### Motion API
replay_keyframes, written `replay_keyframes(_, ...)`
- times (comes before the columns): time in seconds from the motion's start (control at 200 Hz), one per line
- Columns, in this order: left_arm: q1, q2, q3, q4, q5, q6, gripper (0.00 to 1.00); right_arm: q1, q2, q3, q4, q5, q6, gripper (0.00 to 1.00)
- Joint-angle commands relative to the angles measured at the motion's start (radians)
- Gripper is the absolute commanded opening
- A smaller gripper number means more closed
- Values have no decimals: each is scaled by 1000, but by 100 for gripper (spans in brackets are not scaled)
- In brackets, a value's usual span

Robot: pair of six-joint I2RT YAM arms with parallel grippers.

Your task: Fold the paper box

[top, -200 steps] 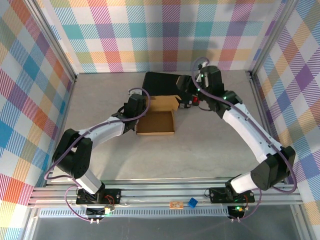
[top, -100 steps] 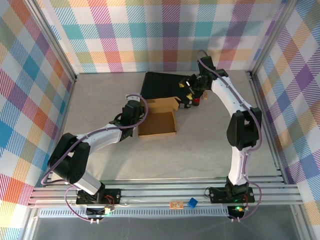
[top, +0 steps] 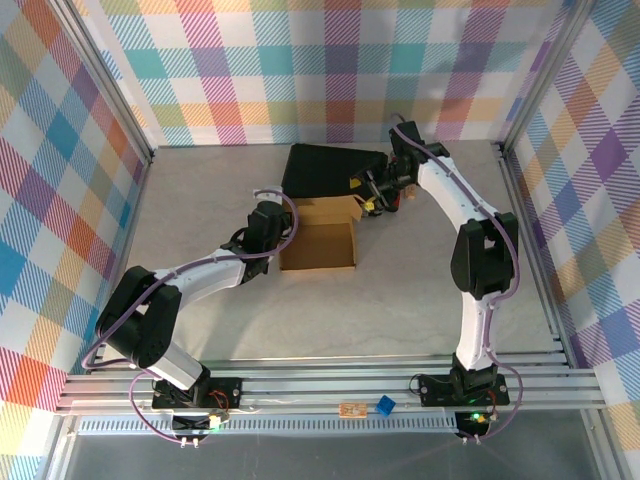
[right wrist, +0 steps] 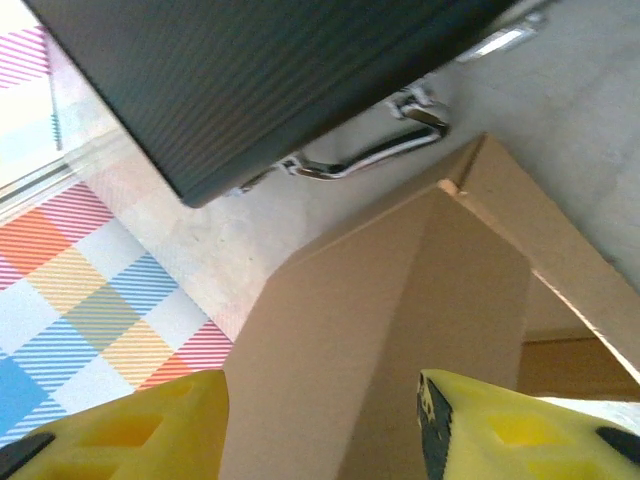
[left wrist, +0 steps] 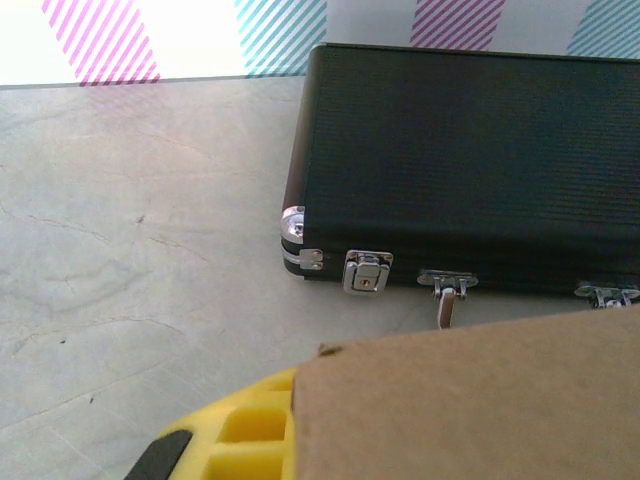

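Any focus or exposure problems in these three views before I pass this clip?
Top external: evenly lit and sharp, soft shadows only. Left wrist: black case crisp, latches glinting; paper box near the lens soft; wall top left washed out. Right wrist: box and the right gripper's yellow fingers blurred close up, wall overexposed at upper left.

Black case (top: 322, 168), seemingly latched, on table (top: 400, 300)
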Motion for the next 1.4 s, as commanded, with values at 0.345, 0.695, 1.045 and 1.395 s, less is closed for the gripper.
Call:
replay_keyframes(0.345,-23,50,45,45,2,-28,0,26,-32,-79,35,-53,74,48)
replay_keyframes(0.695,-28,59,45,55,6,-39,0,47,-17,-102,83,-70,116,46)
replay_keyframes(1.045,-34,36,40,31,21,-133,21,52,-19,-149,77,-53,84,34)
replay_keyframes(1.395,-34,-62,43,-55,148,-312,46,54,-27,-184,112,-34,100,28)
